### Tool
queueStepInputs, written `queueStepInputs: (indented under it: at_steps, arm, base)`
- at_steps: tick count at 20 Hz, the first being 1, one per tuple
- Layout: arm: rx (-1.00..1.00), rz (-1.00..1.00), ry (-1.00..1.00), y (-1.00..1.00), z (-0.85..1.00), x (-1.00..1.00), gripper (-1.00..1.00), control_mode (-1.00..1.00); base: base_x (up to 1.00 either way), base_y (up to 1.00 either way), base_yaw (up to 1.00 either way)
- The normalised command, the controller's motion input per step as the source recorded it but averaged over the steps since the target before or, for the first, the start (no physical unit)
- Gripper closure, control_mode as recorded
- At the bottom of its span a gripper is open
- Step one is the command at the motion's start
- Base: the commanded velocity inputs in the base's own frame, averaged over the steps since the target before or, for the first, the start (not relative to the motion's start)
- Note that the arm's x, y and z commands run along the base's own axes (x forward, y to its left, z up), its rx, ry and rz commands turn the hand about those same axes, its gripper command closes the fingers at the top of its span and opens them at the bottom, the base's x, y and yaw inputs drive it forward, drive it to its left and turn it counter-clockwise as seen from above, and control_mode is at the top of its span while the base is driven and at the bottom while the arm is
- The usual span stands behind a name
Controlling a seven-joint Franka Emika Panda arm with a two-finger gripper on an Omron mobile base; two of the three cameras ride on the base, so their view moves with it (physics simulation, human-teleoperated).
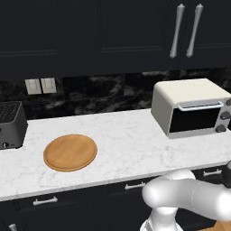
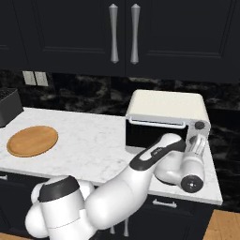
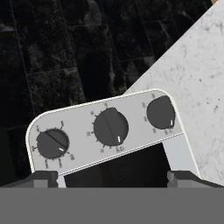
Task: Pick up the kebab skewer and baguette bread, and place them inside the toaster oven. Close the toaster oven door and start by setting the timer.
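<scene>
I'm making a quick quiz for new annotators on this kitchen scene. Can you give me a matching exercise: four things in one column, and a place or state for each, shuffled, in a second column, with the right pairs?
Things:
1. toaster oven door
2. wooden board
3. slot toaster
4. gripper

Places or states:
A. bare, lying flat on the white counter
B. open, facing the three dark knobs
C. shut, silver handle along its top edge
D. dark grey, at the counter's far left end

Pairs: 1-C, 2-A, 3-D, 4-B
</scene>
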Motion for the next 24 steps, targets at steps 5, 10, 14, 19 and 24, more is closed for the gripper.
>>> queueStepInputs:
  at_steps: [5, 10, 14, 19, 24]
  arm:
    - [0.0, 0.03, 0.0, -0.02, 0.0, 0.11, -1.0, -1.0]
    - [0.0, 0.04, 0.0, -0.06, 0.0, 0.1, -1.0, -1.0]
    - [0.0, 0.02, 0.0, -0.05, 0.0, 0.19, -1.0, -1.0]
    - [0.0, 0.01, -0.01, 0.0, -0.03, 0.23, -1.0, -1.0]
    - [0.0, 0.01, -0.04, -0.04, -0.16, 0.2, -1.0, -1.0]
  base:
    - [0.0, 0.0, 0.0]
    - [0.0, 0.0, 0.0]
    - [0.0, 0.0, 0.0]
    - [0.0, 0.0, 0.0]
    - [0.0, 0.0, 0.0]
